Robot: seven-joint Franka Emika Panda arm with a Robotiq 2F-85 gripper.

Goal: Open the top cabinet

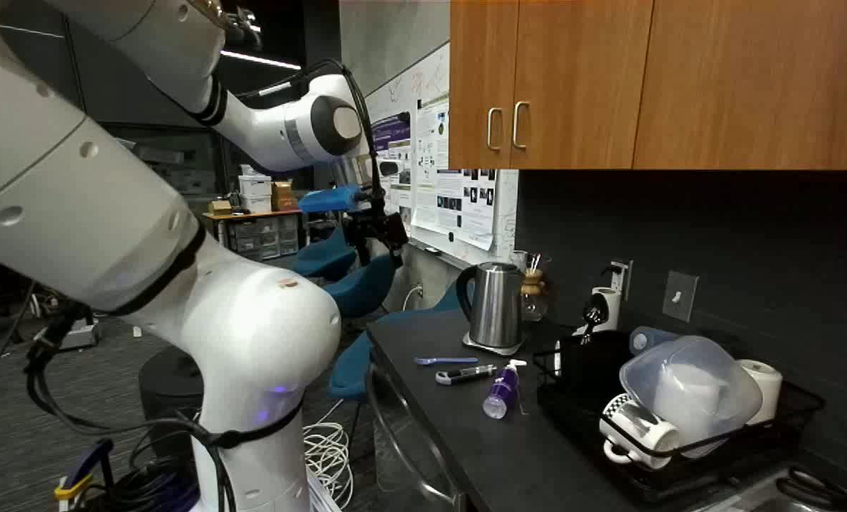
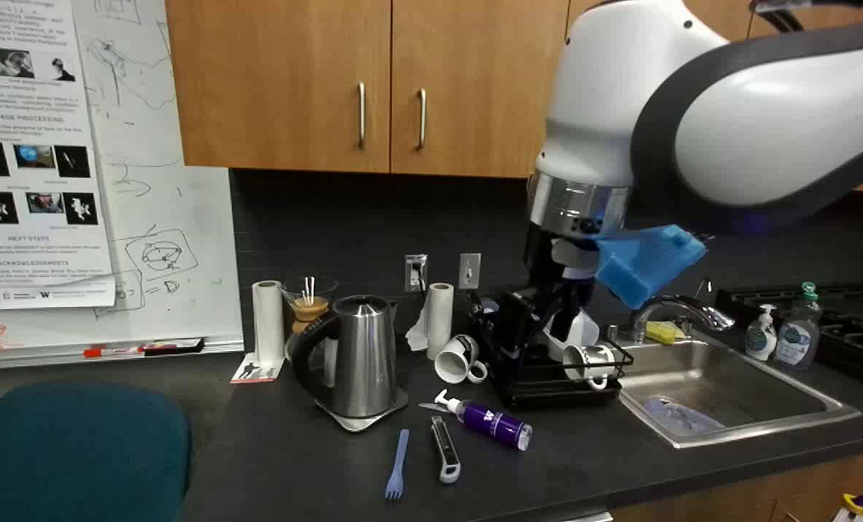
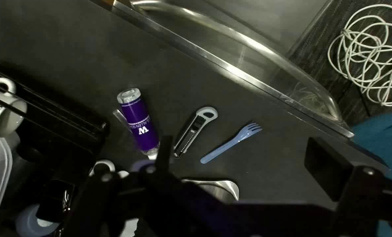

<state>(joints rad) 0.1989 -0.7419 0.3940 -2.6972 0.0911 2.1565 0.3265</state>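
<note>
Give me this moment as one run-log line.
top wooden wall cabinet: closed | silver bar handles: nothing touching | jaws: open, empty, lower than handles | opening: not yet done

Dim wrist view, glare-streaked metal bar (image 3: 255, 45)

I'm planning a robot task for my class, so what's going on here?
A robot arm is handling nothing: its gripper hangs open and empty, away from the handles of the top cabinet. It is meant to open that cabinet, but both doors with visible handles are shut. A fork, a cutter and a bottle lie on the counter.
</note>
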